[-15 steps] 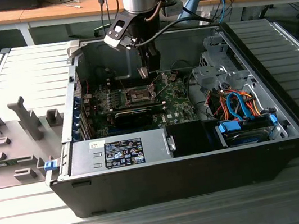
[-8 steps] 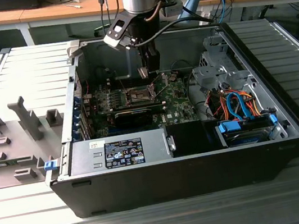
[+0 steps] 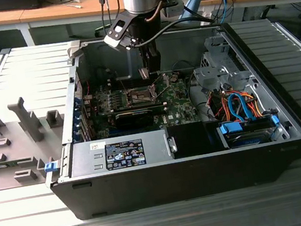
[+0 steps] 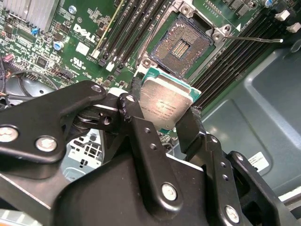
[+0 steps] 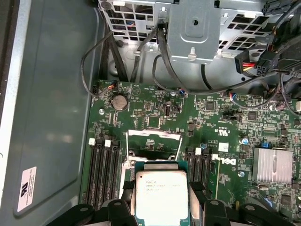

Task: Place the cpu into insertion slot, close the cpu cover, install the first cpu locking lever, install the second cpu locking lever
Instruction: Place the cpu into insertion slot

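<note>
Gripper clamps the cpu by two opposite edges, its metal top facing the lens in both wrist views. Cpu hangs over the green motherboard near the bare slot, not seated. Cover stands swung open.

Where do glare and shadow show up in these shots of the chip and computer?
Second wrist view: the cpu held in the gripper has a pale sheen on its metal top. First wrist view: soft glare on the grey case wall. Exterior view: the motherboard lies in shade.
</note>
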Motion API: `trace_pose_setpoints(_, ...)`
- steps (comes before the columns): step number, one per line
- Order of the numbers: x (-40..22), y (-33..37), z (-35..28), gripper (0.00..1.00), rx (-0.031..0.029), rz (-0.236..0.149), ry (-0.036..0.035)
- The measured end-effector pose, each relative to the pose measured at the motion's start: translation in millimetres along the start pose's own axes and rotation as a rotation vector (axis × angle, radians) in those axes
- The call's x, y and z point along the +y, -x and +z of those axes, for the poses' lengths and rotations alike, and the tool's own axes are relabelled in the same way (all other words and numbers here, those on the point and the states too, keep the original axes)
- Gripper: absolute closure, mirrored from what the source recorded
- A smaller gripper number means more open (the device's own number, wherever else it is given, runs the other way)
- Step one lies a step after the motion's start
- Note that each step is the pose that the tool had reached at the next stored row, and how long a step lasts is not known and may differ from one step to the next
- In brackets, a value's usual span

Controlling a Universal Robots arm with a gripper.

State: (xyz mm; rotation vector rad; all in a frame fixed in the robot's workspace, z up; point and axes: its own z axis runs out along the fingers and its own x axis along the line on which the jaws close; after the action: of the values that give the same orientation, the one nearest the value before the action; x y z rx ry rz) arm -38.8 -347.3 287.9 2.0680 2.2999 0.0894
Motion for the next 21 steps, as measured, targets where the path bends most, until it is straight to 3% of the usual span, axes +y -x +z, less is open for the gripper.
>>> trace_pose_setpoints(21, 0.0, 0.0, 0.7, 0.46, -0.003, 0.041, 0.0003)
